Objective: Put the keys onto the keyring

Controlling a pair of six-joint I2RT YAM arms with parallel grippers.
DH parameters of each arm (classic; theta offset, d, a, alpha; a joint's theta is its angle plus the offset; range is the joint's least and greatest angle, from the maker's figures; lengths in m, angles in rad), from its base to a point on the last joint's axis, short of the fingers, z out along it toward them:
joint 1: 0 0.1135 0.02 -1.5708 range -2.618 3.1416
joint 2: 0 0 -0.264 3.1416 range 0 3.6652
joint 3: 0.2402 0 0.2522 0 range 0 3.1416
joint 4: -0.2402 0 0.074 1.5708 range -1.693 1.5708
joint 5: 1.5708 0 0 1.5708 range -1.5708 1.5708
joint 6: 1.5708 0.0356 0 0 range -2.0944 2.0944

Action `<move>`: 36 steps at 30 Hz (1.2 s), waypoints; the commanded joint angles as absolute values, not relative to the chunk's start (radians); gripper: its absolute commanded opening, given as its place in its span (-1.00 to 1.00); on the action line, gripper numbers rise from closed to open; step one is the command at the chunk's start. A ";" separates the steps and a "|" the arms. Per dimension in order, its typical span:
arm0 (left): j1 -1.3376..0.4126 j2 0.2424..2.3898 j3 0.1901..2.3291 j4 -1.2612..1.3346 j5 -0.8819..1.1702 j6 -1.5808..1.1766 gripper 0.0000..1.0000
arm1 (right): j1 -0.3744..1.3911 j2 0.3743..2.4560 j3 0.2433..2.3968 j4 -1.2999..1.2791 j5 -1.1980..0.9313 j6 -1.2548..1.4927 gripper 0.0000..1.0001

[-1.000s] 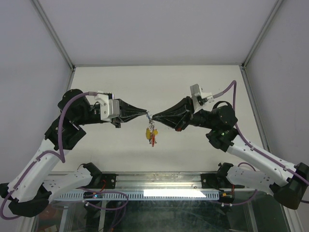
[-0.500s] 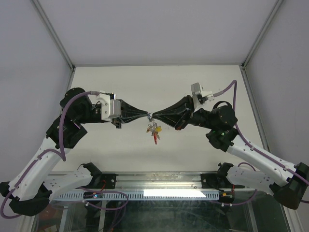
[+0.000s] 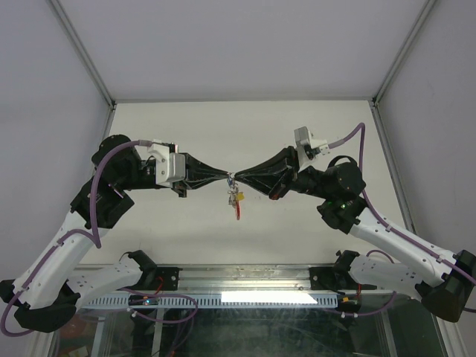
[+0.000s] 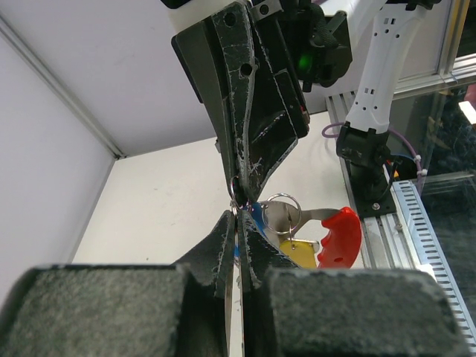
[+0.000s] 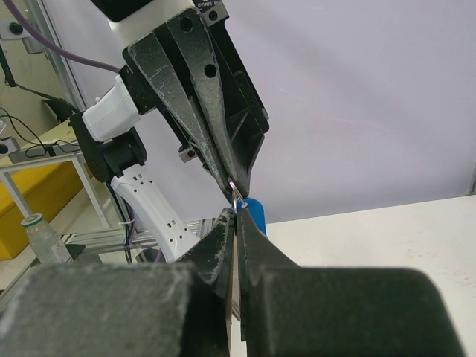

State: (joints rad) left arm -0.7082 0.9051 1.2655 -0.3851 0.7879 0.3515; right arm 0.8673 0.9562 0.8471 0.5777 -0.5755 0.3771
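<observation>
Enclosure: a pale desk (image 3: 297, 126) boxed in by plain grey-white walls, with aluminium posts (image 3: 82, 52) at the corners.

Left side: your left gripper (image 3: 223, 175) reaches in level from the left, above the middle of the desk. In its wrist view its fingers (image 4: 216, 245) are closed to a hairline slit, and the keyring (image 4: 235, 192) stands pinched right at their tips.

Centre: both grippers meet tip to tip, and the keyring sits exactly at that junction, touching both. The keys (image 3: 236, 199) hang as one small bunch directly beneath the meeting point, off the desk and clear of it. In the left wrist view:
- the blue key head (image 4: 256, 216) lies just beside the left fingertips;
- a second, thicker silvery ring (image 4: 282, 210) sits next to it;
- the yellow head (image 4: 297, 245) and the red head (image 4: 341, 236) lie further out on the same side.

You cannot tell from these views which ring each key is threaded on.

Right side: your right gripper (image 3: 239, 178) comes in from the right, mirroring the left. Its fingers (image 5: 212, 249) are likewise drawn together to a thin slit, with the keyring at their tips and the blue head just behind them.
</observation>
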 commanded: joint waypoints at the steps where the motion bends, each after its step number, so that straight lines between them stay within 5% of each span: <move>1: -0.721 0.902 1.304 -0.385 0.834 0.363 -1.00 | 0.865 0.951 0.908 0.625 -0.531 0.390 -1.00; 36: -0.720 0.921 1.310 -0.427 0.865 0.382 -1.00 | 0.865 0.914 0.859 0.754 -0.428 0.436 -1.00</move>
